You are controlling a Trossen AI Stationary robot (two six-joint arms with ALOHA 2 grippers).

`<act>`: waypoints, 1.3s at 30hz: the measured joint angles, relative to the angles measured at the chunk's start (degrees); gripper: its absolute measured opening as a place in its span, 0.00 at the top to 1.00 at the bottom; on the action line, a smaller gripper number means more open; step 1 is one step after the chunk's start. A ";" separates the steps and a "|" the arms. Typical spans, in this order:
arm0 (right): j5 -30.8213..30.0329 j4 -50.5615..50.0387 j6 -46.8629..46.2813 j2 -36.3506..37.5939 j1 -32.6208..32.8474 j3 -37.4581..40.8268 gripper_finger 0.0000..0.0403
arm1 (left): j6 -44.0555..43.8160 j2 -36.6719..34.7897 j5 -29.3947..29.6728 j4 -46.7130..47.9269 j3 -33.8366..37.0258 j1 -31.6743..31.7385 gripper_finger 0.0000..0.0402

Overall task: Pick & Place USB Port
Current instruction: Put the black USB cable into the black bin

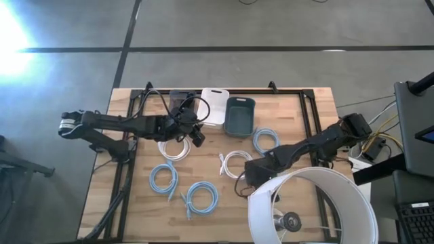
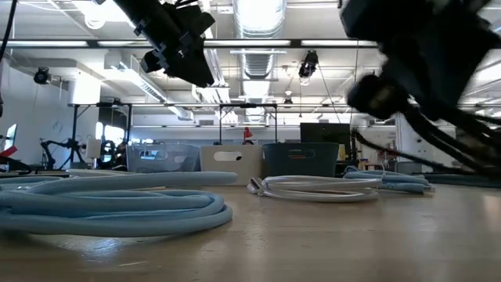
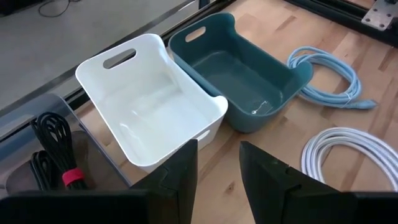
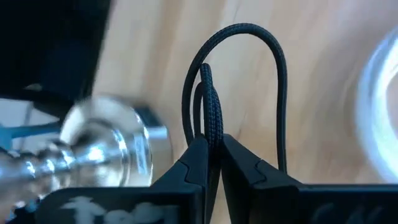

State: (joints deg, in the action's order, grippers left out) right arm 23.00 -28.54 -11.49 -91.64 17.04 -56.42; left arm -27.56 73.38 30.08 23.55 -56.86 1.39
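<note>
A black braided cable (image 4: 214, 93) sits pinched between the pressed-together fingers of the right gripper (image 1: 249, 175), low over the table's (image 1: 217, 203) front right area, close beside a round white lamp shade (image 1: 325, 203) that crowds that edge. The left gripper (image 1: 197, 138), fingers spread and holding nothing, hangs above the table near the white bin (image 3: 155, 112) and teal bin (image 3: 249, 68), which touch side by side at the back edge. Coiled blue and white cables (image 1: 164, 177) are scattered between the arms.
</note>
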 joint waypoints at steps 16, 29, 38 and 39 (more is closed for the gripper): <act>-8.17 8.36 19.49 11.12 -8.15 -1.06 0.94 | 16.31 0.02 -13.47 -16.15 9.01 -6.62 0.70; -7.60 42.79 16.22 10.60 -13.14 9.63 0.94 | 26.14 0.02 -13.72 -53.07 23.84 -9.73 0.70; -2.40 45.66 17.00 2.71 -13.43 6.16 0.94 | 29.07 0.00 -17.54 -58.61 24.68 -9.73 0.70; -2.40 45.47 17.53 2.01 -13.51 5.48 0.94 | 28.93 0.00 -18.88 -58.19 24.68 -9.73 0.70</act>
State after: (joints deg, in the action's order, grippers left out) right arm 20.60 16.93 6.05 -89.63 3.53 -50.94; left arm 1.38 73.38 11.21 -34.64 -32.18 -8.34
